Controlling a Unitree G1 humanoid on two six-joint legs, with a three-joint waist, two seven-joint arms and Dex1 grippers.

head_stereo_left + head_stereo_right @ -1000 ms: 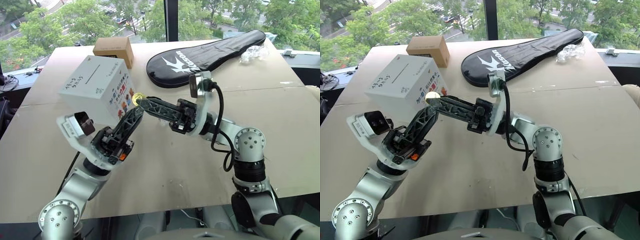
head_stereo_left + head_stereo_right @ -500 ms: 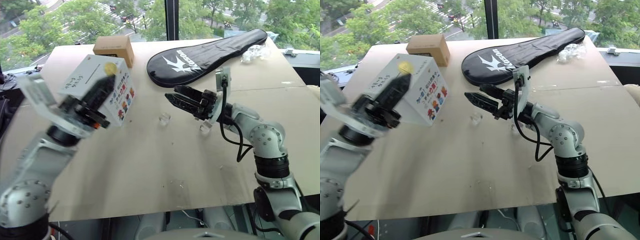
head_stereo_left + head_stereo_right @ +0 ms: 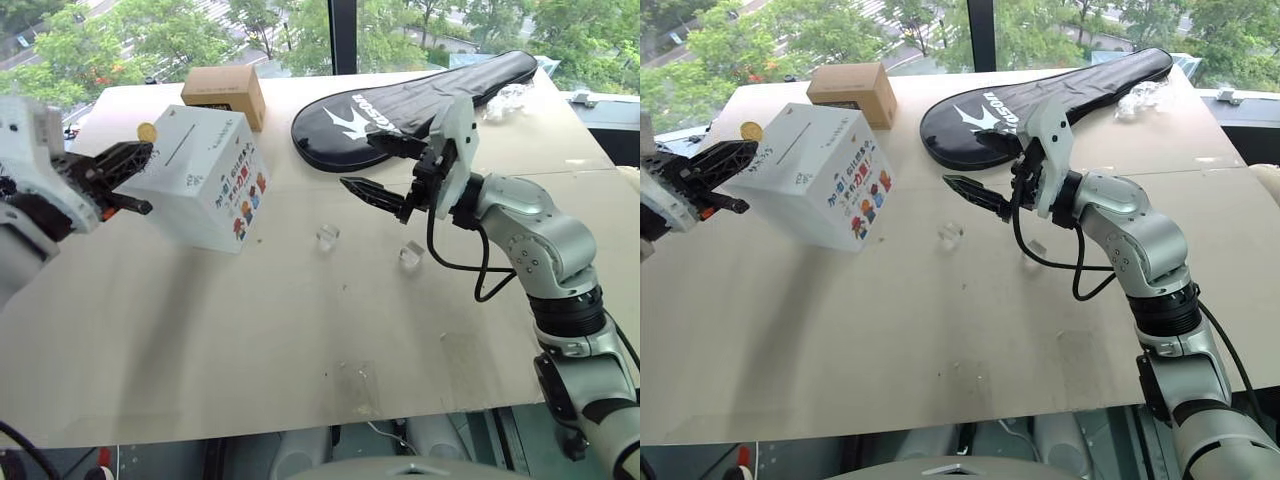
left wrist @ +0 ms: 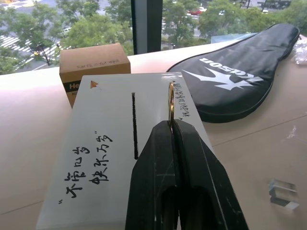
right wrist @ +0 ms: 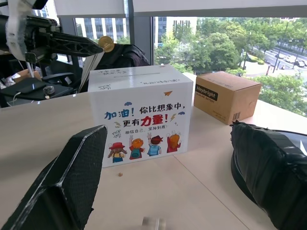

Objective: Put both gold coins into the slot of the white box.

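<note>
Left gripper [image 3: 743,141] out at the left edge, fingers pinched on a gold coin [image 3: 751,130], held just off the upper left corner of the white box [image 3: 810,175]. Slot [image 3: 795,146] visible as a dark line on the box top; cartoon stickers on the side face. Right gripper [image 3: 985,167] hanging above the table [image 3: 940,340], fingers spread wide, nothing between them, in front of the black racket cover [image 3: 1060,92]. Small clear block [image 3: 951,235] on the table below it. Brown carton [image 3: 851,91] behind the white box.
</note>
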